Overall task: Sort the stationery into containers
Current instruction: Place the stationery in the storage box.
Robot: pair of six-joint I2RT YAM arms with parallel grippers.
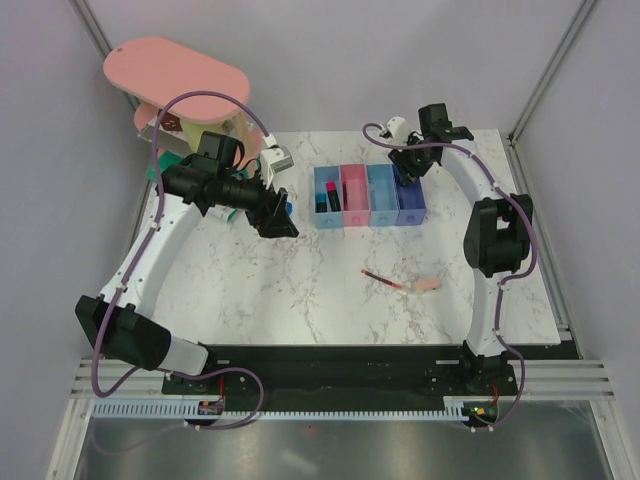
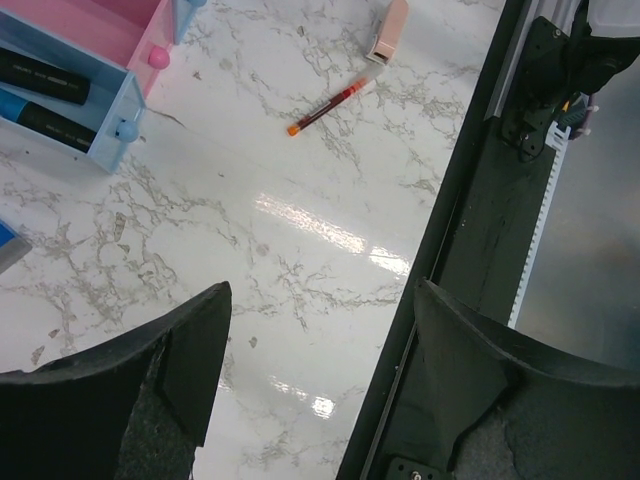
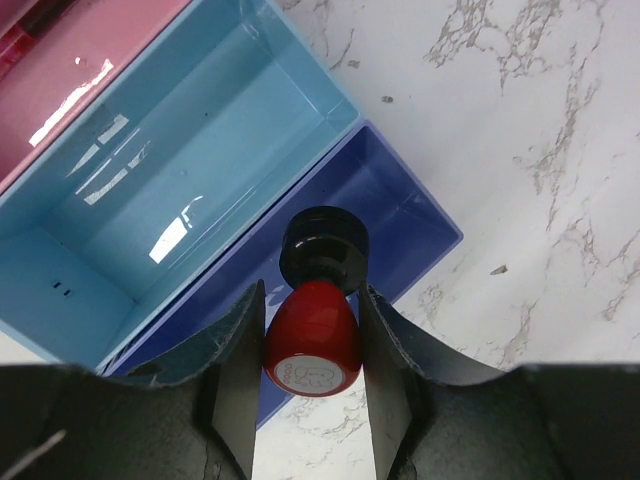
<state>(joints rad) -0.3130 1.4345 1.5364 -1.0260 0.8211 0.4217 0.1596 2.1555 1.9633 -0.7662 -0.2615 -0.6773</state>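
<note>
My right gripper [image 3: 312,335] clamps the red-and-black knob [image 3: 322,250] over the purple-blue bin [image 3: 405,215], the right end of the row at the far side of the white marble table [image 1: 300,300]. My left gripper [image 2: 320,320] gapes wide, empty. The red pen [image 1: 378,276] and pink eraser [image 1: 428,285] lie nearer, right of centre, and pale lilac walls [image 1: 350,60] stand behind.

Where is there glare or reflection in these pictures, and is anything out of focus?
Left wrist view: bright glare patches on the marble table; the left claw's fingers look dark and slightly soft. Right wrist view: lamp reflections in the light blue bin and pink bin; the held red-and-black knob is sharp. Top view: even light, no strong glare.
</note>
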